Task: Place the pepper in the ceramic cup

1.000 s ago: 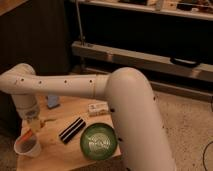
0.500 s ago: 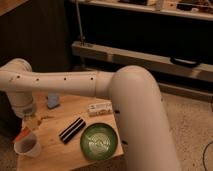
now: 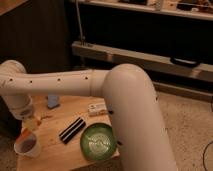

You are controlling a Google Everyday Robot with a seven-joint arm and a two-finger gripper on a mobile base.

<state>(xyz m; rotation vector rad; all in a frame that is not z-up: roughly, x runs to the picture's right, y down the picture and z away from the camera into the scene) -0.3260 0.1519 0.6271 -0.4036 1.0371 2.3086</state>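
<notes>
**A:** Where was the pepper at that moment?

**B:** The pepper [image 3: 25, 131] showed as a small orange-red bit at the lower left of the frame, just under my gripper [image 3: 31, 124] and right above the rim of the ceramic cup [image 3: 27, 145]. My pincer was pinched narrow, and the pepper seemed to be nipped in it, though the view was too murky there to be sure of the contact. The cup sat at the lower left corner of the wooden table [image 3: 60, 155].

**A:** What lay around it?

**B:** To the right of the cup lay a dark flat bar [image 3: 72, 129], set at a slant. Past that, near the bottom middle, sat the green bowl [image 3: 98, 142]. Above the bowl lay a pale wrapped bar [image 3: 97, 108], and toward the table's far edge stood a small blue thing [image 3: 53, 101]. My own arm [image 3: 125, 100] swept across the middle of the frame and hid the table's right side.

**A:** Anything standing in the way of the cup?

**B:** Only my wrist, which hung just over its rim.

**A:** What changed from a second before?

**B:** Not much. The gripper had stayed over the cup, pinched as before, while my arm bulked larger in the frame. Everything on the table had kept its place.
</notes>
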